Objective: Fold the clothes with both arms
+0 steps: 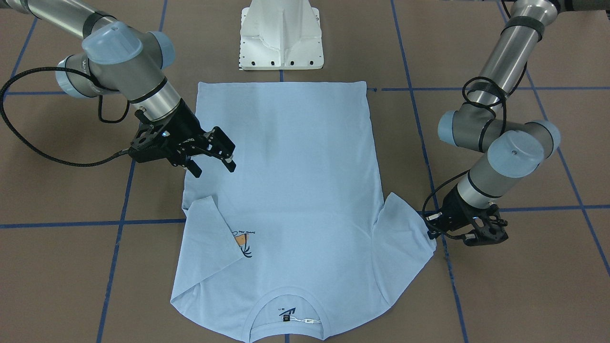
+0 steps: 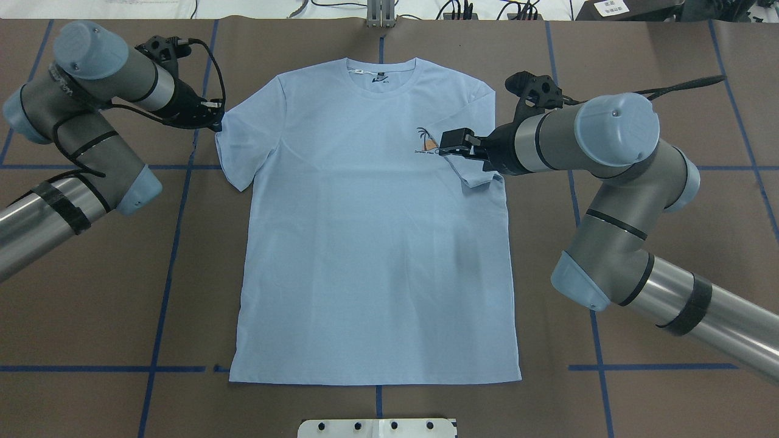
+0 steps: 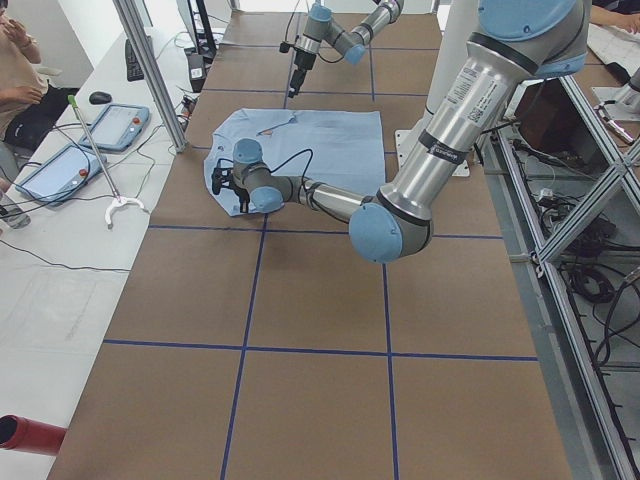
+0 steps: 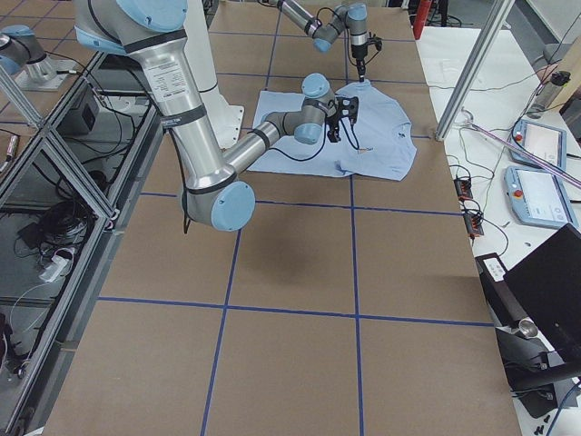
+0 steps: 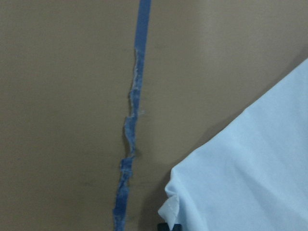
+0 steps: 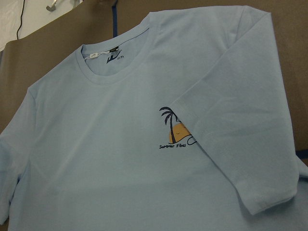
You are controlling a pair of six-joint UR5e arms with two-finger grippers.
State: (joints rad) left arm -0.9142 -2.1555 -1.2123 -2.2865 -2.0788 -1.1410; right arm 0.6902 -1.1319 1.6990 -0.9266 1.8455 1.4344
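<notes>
Our right claw (image 1: 213,169) hangs released over the T-shirt (image 2: 371,243), fingers spread with nothing between them, well above the cloth near the garment's right side. Our left claw (image 1: 431,229) sits low at the outer corner of the left sleeve (image 1: 405,233), touching its hem. The wrist view shows that corner curled up beside a dark fingertip, but we cannot tell whether the claw is clenched on the cloth or merely set against it.

The T-shirt lies face up and flat in the middle of the worktop (image 2: 91,304), collar away from the robot's base and hem toward it. The right sleeve (image 1: 214,228) is turned inward across the chest, its edge covering part of the palm-tree print (image 6: 175,127). The left sleeve lies spread outward on the worktop.

We judge the sleeve-tucking step half done, with one side in and the other to come. The next move calls for a firm pinch on the left sleeve's corner, a small lift, and a carry inward over the chest to mirror the right sleeve, laid down without dragging the body out of square.
</notes>
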